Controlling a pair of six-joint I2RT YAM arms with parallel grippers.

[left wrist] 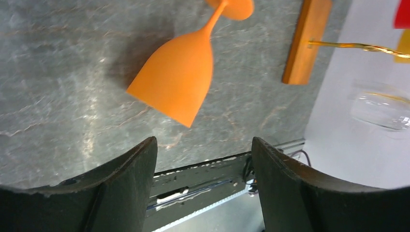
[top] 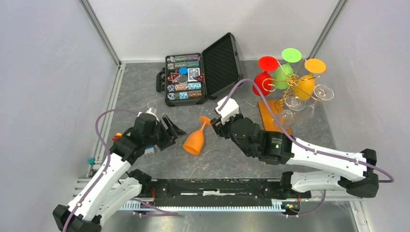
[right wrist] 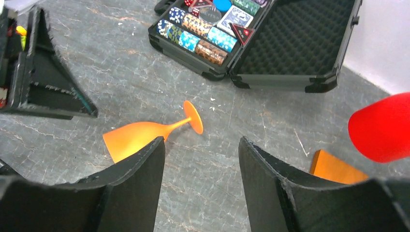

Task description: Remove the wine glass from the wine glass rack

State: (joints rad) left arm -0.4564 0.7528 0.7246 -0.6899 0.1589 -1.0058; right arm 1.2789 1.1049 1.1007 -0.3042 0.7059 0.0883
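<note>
An orange wine glass [top: 196,139] lies on its side on the grey table, between the two grippers. It also shows in the left wrist view [left wrist: 176,84] and the right wrist view [right wrist: 138,137]. The gold wire rack [top: 290,89] stands at the back right on its orange-brown base [top: 270,113]. It still holds a red glass [top: 263,79], a green glass [top: 285,70], a yellow-orange glass [top: 307,84] and clear glasses [top: 321,92]. My left gripper [top: 171,129] [left wrist: 203,142] is open and empty just left of the fallen glass. My right gripper [top: 216,125] [right wrist: 200,142] is open and empty just right of its foot.
An open black foam-lined case [top: 183,77] with poker chips lies at the back centre, its lid [top: 222,58] raised. Grey walls close in left, back and right. Small coloured items [top: 117,137] sit near the left edge. The rack base [right wrist: 338,166] lies right of my right gripper.
</note>
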